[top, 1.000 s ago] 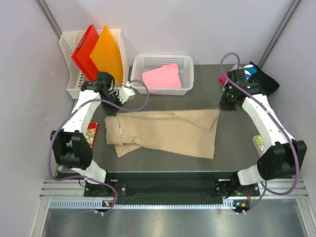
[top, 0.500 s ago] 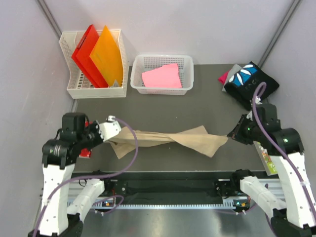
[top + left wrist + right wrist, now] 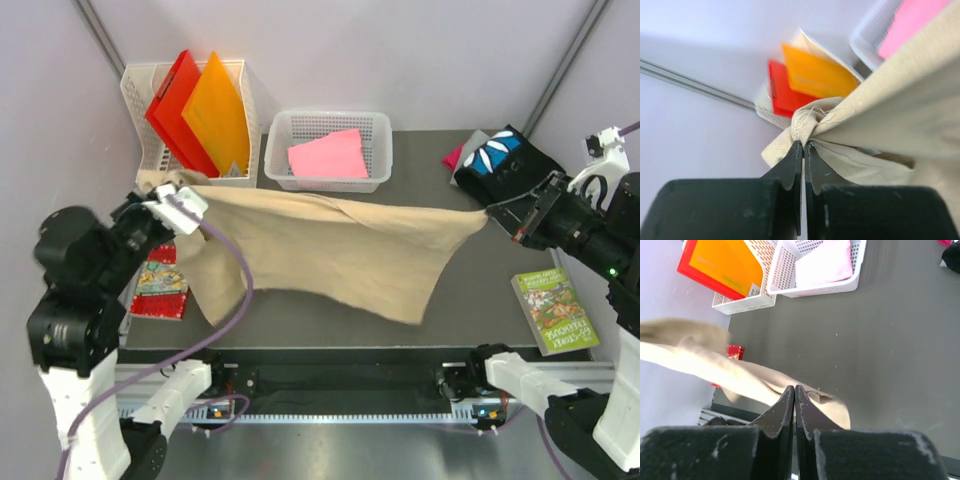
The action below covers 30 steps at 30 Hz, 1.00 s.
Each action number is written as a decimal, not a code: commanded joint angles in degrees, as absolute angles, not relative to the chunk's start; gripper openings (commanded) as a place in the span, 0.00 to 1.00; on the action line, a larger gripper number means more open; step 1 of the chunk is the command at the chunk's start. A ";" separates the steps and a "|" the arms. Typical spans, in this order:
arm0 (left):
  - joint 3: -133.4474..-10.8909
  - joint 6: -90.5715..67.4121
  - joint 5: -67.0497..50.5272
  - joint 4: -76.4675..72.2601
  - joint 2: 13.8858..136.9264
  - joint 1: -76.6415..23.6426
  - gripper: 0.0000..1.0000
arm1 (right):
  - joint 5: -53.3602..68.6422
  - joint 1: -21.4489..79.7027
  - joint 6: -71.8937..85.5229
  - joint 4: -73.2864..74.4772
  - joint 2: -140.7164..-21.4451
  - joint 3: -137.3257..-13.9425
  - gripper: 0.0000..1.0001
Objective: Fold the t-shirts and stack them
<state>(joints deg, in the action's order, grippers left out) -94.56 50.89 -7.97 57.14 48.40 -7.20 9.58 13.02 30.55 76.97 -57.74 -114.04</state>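
The tan t-shirt (image 3: 340,250) hangs stretched in the air between my two grippers, well above the dark table. My left gripper (image 3: 160,193) is shut on its bunched left corner (image 3: 807,122). My right gripper (image 3: 492,212) is shut on its right corner (image 3: 805,392). The shirt's lower edge sags toward the near side. A pink t-shirt (image 3: 327,155) lies in the white mesh basket (image 3: 330,120) at the back middle. A black t-shirt with blue-and-white print (image 3: 505,165) lies on a magenta one (image 3: 452,158) at the back right.
A white mesh rack (image 3: 140,150) at the back left holds a red folder (image 3: 170,105) and an orange folder (image 3: 215,110). A red packet (image 3: 158,280) lies at the left edge, a green book (image 3: 550,308) at the right edge.
Both arms have risen and moved apart. The tan shirt went from a twisted strip low over the table to a wide sheet held high in the air.
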 commanded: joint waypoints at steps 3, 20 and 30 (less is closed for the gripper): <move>-100.55 44.57 -12.84 52.11 45.09 -6.86 0.00 | 8.44 13.36 24.96 77.97 -54.94 -110.75 0.00; -116.18 54.49 -34.01 77.86 43.59 -4.13 0.02 | 10.89 13.45 25.57 83.76 -51.16 -119.46 0.00; -94.03 54.58 -34.45 78.06 38.85 -3.43 0.01 | 4.15 13.36 27.60 79.30 -52.28 -100.74 0.00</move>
<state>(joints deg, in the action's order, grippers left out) -108.64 53.01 -34.00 77.23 38.83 -3.92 9.41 13.02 27.27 78.52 -47.37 -105.91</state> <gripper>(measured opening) 0.033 0.004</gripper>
